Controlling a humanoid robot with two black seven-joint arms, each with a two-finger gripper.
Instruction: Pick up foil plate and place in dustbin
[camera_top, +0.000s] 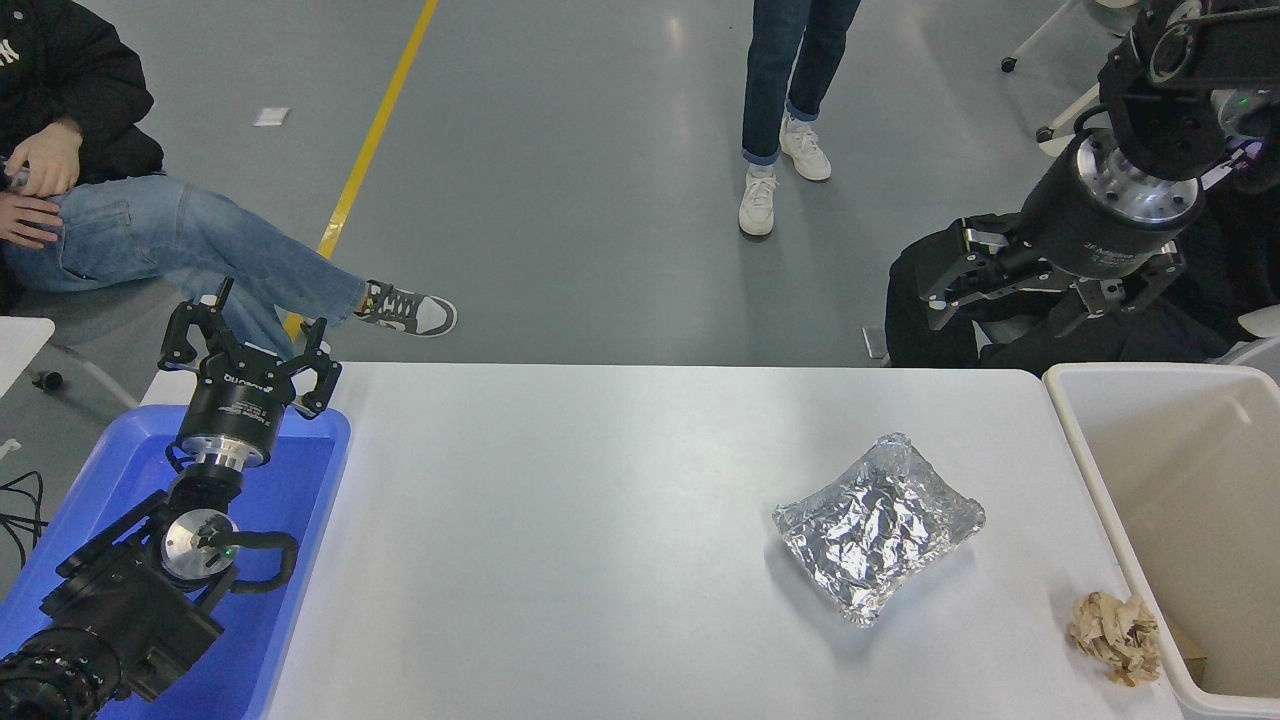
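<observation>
- Head view shows the foil plate lying flat on the white table, right of the middle, tilted so one corner points toward the camera, with nothing touching it.
- The right gripper hangs beyond the table's far edge, above and to the right of the foil plate and well apart from it; it sits higher in the picture than the dustbin's far rim.
- The dustbin stands at the table's right end, its cream wall just beside the table edge; the foil plate lies near it but not touching.
- A crumpled brown paper ball rests on the table at the near right, just beside the dustbin's wall and apart from the foil plate.
- Small white lettering runs around the black collar of the right gripper's wrist, and similar lettering shows on the left gripper's collar; neither can be read at this size.
- A white emblem shows on the dark jacket of a seated person at the upper left, only partly visible.
- The right gripper's fingers are spread wide, holding nothing and touching nothing.
- The left gripper is parked at the lower left above a blue tray, fingers also spread wide and empty.
- A second person stands on the grey floor beyond the table.
</observation>
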